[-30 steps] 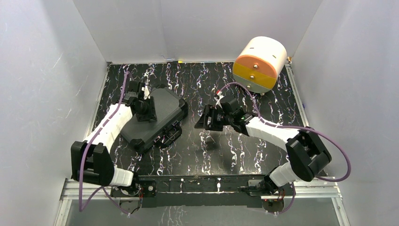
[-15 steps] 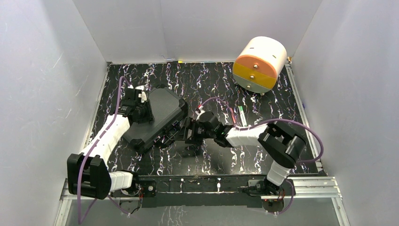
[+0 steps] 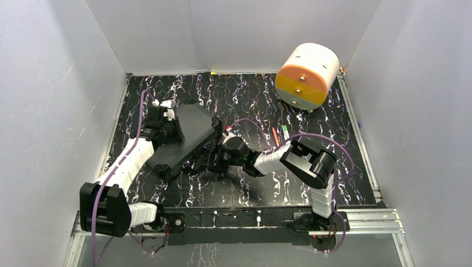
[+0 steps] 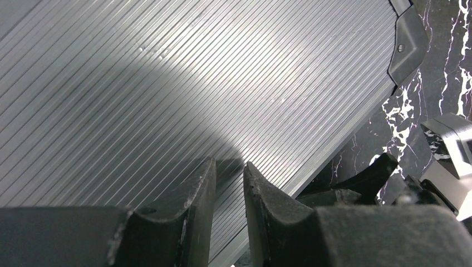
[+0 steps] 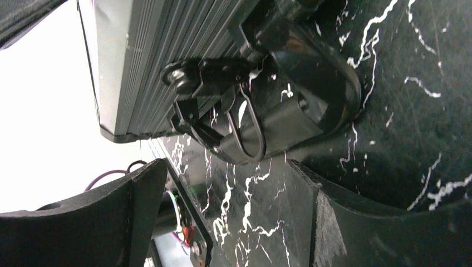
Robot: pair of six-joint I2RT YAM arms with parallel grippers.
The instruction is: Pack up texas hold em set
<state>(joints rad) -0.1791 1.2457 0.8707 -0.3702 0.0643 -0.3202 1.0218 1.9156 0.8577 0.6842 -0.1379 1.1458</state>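
Observation:
The black ribbed hard case (image 3: 189, 133) lies closed at the left of the table. It fills the left wrist view (image 4: 167, 83). My left gripper (image 3: 168, 129) rests on its lid near the left edge, fingers almost together with nothing between them (image 4: 229, 167). My right gripper (image 3: 210, 161) is open and low on the table at the case's near-right side. Its fingers (image 5: 228, 172) stand just before the case's handle (image 5: 311, 105) and metal latch (image 5: 206, 78), apart from both. Chips and card deck are hidden.
A big orange-and-white cylinder (image 3: 307, 75) stands at the back right. A thin red pen (image 3: 275, 135) and a green pen (image 3: 285, 132) lie right of centre. White walls close in the table on three sides.
My right arm has swung left from the table's middle to the case's near-right side, close to handle and latch. My left gripper has stayed in place on the lid.

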